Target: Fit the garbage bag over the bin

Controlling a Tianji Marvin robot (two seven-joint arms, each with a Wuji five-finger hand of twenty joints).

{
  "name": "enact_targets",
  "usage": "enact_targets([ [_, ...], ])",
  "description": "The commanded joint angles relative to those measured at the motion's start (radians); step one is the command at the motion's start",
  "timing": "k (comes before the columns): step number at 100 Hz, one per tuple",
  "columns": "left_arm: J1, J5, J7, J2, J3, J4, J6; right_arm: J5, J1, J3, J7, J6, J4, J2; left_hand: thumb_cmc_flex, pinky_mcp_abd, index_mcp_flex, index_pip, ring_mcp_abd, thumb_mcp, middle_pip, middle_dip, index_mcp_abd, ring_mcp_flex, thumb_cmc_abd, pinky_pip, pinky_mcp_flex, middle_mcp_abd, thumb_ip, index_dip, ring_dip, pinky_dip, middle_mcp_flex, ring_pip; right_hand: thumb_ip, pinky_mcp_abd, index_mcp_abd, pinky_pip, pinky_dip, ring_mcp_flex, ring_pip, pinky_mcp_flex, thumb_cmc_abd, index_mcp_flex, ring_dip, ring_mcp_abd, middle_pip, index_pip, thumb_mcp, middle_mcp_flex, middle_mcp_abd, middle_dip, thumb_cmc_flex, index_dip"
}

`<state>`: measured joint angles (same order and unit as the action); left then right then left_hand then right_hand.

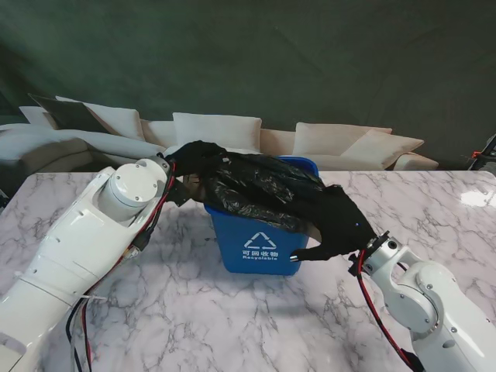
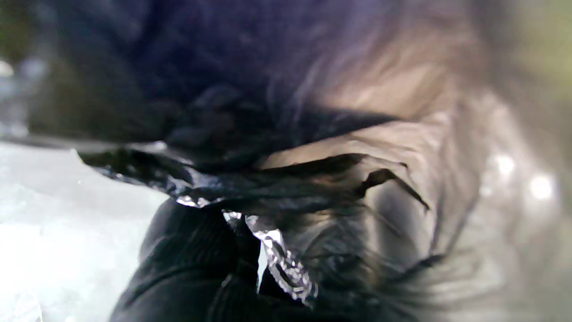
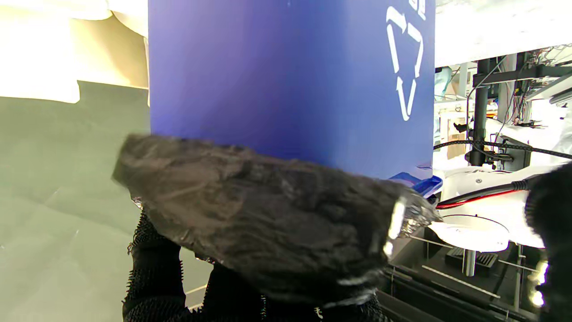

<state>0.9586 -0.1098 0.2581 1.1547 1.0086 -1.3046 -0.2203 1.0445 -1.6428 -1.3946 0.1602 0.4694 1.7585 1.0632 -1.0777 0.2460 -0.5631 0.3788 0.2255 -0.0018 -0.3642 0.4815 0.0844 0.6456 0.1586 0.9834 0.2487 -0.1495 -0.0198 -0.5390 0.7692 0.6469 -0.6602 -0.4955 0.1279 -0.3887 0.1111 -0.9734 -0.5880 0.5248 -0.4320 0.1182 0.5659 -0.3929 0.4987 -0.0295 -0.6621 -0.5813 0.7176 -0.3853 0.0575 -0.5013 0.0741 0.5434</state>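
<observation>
Marble worktop (image 1: 232, 310), blue bin (image 1: 256, 244) standing upright near its middle, recycling mark facing the robot.

Left arm reaches in at the bin's left rim. Left hand (image 1: 180, 188) is mostly buried under the black garbage bag (image 1: 256, 186); the left wrist view shows the glove against a crinkled fold of film, the hand part open at the bag edge.

Middle: bag lies bunched across the bin mouth, draped over the near rim and the left corner. Far right corner of the blue rim is bare. Bag is not yet seated all round.

Right: right hand (image 1: 335, 225) in a black glove sits against the bin's right front corner, part open at the bag's edge, thumb well apart from the fingers.

Risks, as I judge them: the two hands pulling opposite ways could stretch or tear the thin film. A hard downward tug on the right could tip or slide the light bin. If either hand slips, the hem likely springs back into the bin and the uncovered far corner stays bare.
</observation>
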Motion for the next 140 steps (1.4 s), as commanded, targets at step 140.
enact_targets([
  [140, 0.010, -0.063, -0.007, -0.003, -0.012, -0.010, 0.070, -0.121, -0.058, -0.033, 0.185, 0.039, -0.069, 0.044, -0.187, -0.014, -0.063, 0.097, -0.021, 0.103, 0.010, 0.316, -0.036, 0.072, 0.049, 0.120, 0.061, 0.025, -0.011, -0.012, 0.062, 0.027, -0.121, -0.112, -0.023, -0.018, 0.285, 0.254, 0.325, -0.157, 0.330, -0.135, 0.046, 0.129, -0.301, -0.108, 0.183, -0.123, -0.028, 0.209, 0.036, 0.248, 0.110, 0.031],
])
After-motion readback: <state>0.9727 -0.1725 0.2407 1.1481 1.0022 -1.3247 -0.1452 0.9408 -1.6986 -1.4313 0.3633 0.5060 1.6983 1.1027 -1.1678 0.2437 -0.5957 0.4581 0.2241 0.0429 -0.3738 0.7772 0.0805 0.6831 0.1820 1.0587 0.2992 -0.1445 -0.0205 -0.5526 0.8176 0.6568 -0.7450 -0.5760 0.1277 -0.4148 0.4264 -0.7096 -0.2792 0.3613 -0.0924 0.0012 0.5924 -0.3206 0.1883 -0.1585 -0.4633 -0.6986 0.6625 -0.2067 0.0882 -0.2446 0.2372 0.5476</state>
